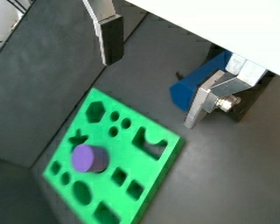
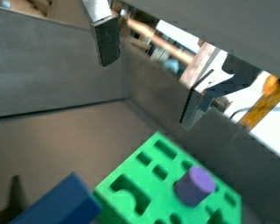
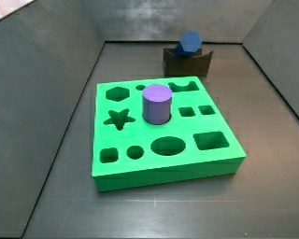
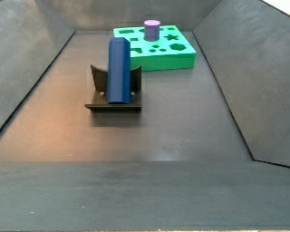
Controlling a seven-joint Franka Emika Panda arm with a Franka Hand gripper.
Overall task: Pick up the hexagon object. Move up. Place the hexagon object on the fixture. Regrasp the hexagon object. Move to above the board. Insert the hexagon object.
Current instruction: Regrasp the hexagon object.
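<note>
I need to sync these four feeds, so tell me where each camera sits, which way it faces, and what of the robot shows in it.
Wrist view: looks down past the open gripper at the board, peg and blue bar.
Wrist view: gripper again, looking obliquely along the bin; the bar is near the camera.
Side view: board in front, fixture behind; no robot shows.
Side view: opposite end, fixture and bar in front; no robot shows.
All four share board and bar.
</note>
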